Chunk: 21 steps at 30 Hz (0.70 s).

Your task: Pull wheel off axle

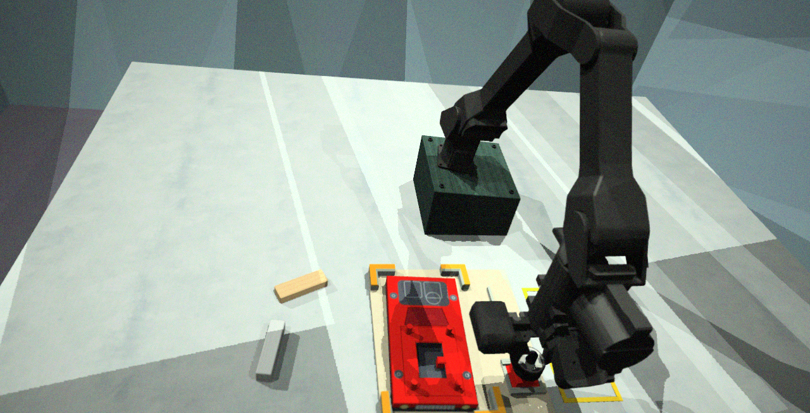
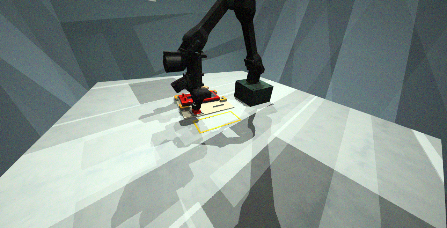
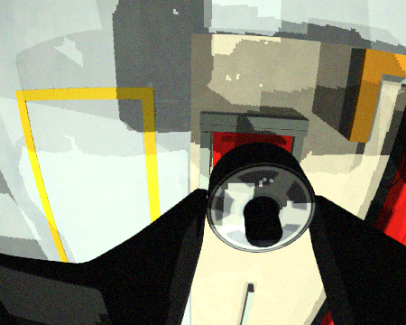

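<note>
The wheel (image 1: pixel 526 370) (image 3: pixel 221 199), a black tyre with a silver hub, sits on the upright black axle (image 3: pixel 262 221) above a small red base (image 1: pixel 523 381) (image 2: pixel 196 112) (image 3: pixel 221 139). The axle's top shows through the hub. My gripper (image 3: pixel 259 202) is shut on the wheel, one finger on each side of the tyre in the wrist view. In the exterior view the fingers hide most of the wheel. The marked area, a yellow outline (image 1: pixel 591 400) (image 2: pixel 220 127) (image 3: pixel 152 181), lies on the table beside the board, left of the wheel in the wrist view, and nothing stands in it.
A cream board (image 1: pixel 492 286) (image 2: pixel 226 105) (image 3: pixel 257 307) carries the red base, a red chassis plate (image 1: pixel 428 317) (image 2: pixel 208 98) with short pegs, and orange corner brackets (image 1: pixel 463 274) (image 3: pixel 358 108). A wooden block (image 1: pixel 301 286) and a grey block (image 1: pixel 270 351) lie beyond the chassis.
</note>
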Tool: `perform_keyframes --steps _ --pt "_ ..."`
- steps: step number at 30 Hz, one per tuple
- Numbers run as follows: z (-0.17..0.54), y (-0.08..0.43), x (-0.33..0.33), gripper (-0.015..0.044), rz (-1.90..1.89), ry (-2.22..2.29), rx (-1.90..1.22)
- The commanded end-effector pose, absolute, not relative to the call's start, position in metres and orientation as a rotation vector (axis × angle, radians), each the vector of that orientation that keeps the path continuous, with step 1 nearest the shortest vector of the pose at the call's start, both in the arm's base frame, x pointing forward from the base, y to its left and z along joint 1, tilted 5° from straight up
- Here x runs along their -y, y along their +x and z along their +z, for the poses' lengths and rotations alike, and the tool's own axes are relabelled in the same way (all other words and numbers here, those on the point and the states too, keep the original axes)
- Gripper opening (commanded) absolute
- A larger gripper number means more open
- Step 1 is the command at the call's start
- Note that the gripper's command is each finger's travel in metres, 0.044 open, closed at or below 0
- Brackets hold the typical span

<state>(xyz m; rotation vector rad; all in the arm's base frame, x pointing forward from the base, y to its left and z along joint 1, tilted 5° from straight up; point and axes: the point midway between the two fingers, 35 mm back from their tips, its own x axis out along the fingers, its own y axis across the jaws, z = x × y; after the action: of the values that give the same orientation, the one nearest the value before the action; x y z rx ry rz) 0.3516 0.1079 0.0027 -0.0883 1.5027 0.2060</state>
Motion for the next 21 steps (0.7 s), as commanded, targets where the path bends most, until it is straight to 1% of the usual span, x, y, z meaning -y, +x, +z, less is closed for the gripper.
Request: perform_keyframes --steps 1,21 --pt "0.0036 0.3515 -0.1076 0.0004 0.205 -0.089 -1.504" --pt "0.0103 0.3514 -0.1071 0.0 0.205 -0.088 -1.502"
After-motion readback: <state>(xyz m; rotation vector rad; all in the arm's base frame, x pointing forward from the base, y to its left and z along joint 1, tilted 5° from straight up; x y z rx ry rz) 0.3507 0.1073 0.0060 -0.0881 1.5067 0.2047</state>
